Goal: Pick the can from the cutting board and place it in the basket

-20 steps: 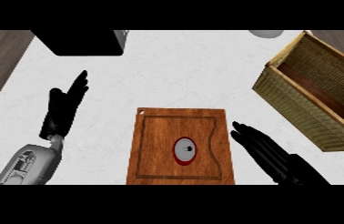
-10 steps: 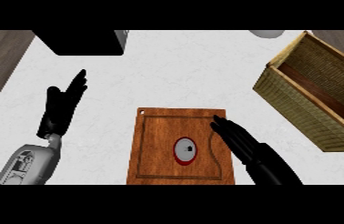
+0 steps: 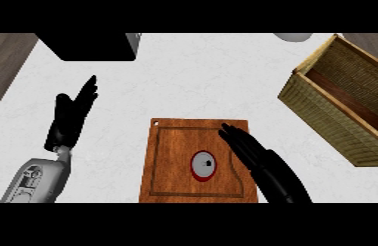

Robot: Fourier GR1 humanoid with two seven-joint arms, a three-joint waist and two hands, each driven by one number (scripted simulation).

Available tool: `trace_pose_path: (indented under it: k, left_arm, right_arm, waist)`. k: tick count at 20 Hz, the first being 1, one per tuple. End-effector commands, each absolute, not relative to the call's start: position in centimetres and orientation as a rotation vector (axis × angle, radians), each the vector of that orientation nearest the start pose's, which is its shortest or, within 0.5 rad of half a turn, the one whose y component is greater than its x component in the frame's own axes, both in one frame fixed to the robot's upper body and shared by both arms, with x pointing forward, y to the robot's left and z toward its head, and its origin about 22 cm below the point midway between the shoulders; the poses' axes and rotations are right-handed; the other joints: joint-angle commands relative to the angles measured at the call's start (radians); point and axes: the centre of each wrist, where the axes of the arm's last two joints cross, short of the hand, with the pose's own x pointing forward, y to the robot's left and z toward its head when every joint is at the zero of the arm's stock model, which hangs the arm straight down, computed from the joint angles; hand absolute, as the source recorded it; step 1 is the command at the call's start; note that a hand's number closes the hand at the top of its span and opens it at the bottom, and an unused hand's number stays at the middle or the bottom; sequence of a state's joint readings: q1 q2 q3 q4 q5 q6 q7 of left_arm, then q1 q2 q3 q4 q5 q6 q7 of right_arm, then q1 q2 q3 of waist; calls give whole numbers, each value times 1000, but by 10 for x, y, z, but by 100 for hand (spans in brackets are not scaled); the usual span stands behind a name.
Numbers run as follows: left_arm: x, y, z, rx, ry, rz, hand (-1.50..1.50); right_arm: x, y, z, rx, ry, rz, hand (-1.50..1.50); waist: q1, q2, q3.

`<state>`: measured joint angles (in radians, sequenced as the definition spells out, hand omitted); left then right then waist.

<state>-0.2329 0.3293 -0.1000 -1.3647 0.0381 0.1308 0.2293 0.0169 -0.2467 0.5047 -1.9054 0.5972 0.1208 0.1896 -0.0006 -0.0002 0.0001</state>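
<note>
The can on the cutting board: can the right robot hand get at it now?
Probably yes. The right robot hand, fingers straight, is just right of the can, which stands alone on the cutting board; nothing lies between them.

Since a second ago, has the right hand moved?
Yes. The right hand has shifted left, from beside the cutting board's right edge to over the board, its straight fingers now just right of the can.

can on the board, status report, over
Right hand open, just right of the red round metal can. Can upright on wooden cutting board, not gripped. Left hand open, resting at left. No obstacle toward wicker basket.
</note>
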Motion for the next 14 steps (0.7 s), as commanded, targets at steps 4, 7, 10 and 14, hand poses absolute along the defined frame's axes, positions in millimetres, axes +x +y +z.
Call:
trace_pose_path:
  k: [4,7,10,14]
  left_arm:
    - [283,249,11,276,-1359,-198,0]
    - [309,280,12,264,-1356,-215,0]
    - [293,298,32,274,-1350,-212,0]
    - [301,286,31,272,-1352,-201,0]
  right_arm:
    - [191,-152,60,-237,-1613,1057,-150]
    - [218,-128,47,-241,-1622,1033,-150]
    - [216,-121,41,-239,-1616,1054,-150]
    - [208,-124,18,-227,-1599,1042,-150]
  waist:
    - [-1,-1,0]
    - [-1,1,0]
    - [3,0,0]
    - [0,0,0]
